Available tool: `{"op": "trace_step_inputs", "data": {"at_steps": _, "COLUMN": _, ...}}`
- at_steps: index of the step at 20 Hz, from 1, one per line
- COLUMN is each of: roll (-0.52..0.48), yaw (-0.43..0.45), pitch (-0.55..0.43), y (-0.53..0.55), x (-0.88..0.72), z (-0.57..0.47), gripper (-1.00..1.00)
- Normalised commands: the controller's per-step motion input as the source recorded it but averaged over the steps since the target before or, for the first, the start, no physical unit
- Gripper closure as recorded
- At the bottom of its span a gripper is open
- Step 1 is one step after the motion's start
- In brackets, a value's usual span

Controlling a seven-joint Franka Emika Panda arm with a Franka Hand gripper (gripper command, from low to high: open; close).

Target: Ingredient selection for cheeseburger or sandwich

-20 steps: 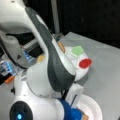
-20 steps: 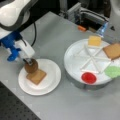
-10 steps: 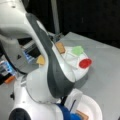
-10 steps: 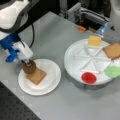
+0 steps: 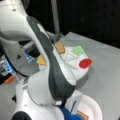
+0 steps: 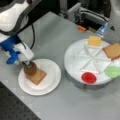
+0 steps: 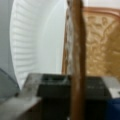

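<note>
My gripper (image 6: 29, 64) is shut on the dark brown round patty (image 6: 30, 70), which it holds on edge. The patty's lower rim is at the left part of a tan toast square (image 6: 38, 76) lying on the white paper plate (image 6: 51, 75). In the wrist view the patty (image 7: 76, 50) is a vertical brown strip between the dark fingers (image 7: 52, 85), with the toast (image 7: 101, 42) and the plate (image 7: 37, 37) right behind it. I cannot tell whether the patty touches the toast. In a front view my own arm hides the gripper, and only a corner of that toast (image 5: 82, 115) shows.
A white round sectioned tray (image 6: 75, 58) at a front view's right holds cheese (image 6: 94, 40), a second toast (image 6: 112, 50), lettuce (image 6: 113, 71) and a tomato disc (image 6: 89, 77). Equipment and an orange item (image 6: 81, 28) stand beyond it.
The arm has shifted only slightly. The gripper stays over the paper plate with the patty in it, at the toast.
</note>
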Motion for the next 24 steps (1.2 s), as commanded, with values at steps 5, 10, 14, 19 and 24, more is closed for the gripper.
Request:
{"op": "trace_step_inputs", "data": {"at_steps": 5, "roll": 0.195, "yaw": 0.212, "pitch": 0.014, "y": -0.21, "x": 0.39, "z": -0.07, "gripper": 1.00}}
{"op": "trace_step_inputs", "data": {"at_steps": 10, "roll": 0.184, "yaw": 0.193, "pitch": 0.014, "y": -0.18, "x": 0.37, "z": -0.05, "gripper": 1.00}}
{"op": "trace_step_inputs", "data": {"at_steps": 14, "roll": 0.181, "yaw": 0.177, "pitch": -0.009, "y": -0.16, "x": 0.33, "z": -0.05, "gripper": 1.00}}
{"op": "trace_step_inputs", "data": {"at_steps": 19, "roll": 0.180, "yaw": 0.176, "pitch": -0.022, "y": -0.17, "x": 0.33, "z": -0.03, "gripper": 1.00}}
{"op": "trace_step_inputs", "data": {"at_steps": 24, "roll": 0.188, "yaw": 0.171, "pitch": -0.027, "y": -0.18, "x": 0.32, "z": -0.04, "gripper": 1.00}}
